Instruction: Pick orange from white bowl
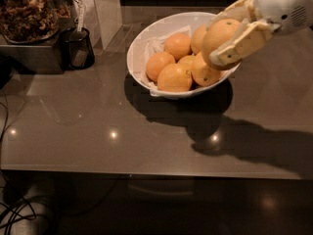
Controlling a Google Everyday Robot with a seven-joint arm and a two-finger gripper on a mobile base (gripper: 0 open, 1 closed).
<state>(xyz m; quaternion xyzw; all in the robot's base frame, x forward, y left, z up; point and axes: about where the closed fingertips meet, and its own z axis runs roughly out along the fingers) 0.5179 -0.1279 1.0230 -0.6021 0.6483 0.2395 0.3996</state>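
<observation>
My gripper (234,33) comes in from the upper right and is shut on the orange (219,37), held just above the right rim of the white bowl (142,48). One cream finger (239,45) crosses the front of the fruit, the other lies behind it. The bowl stands at the back centre of the dark counter. Several smaller oranges (174,77) lie in it on a white paper liner.
A small black mesh cup (78,48) stands left of the bowl, beside a dark tray of dried plant matter (27,13). A white pillar (105,9) stands behind. The counter's front edge (146,173) runs across the lower frame, with cables at the lower left.
</observation>
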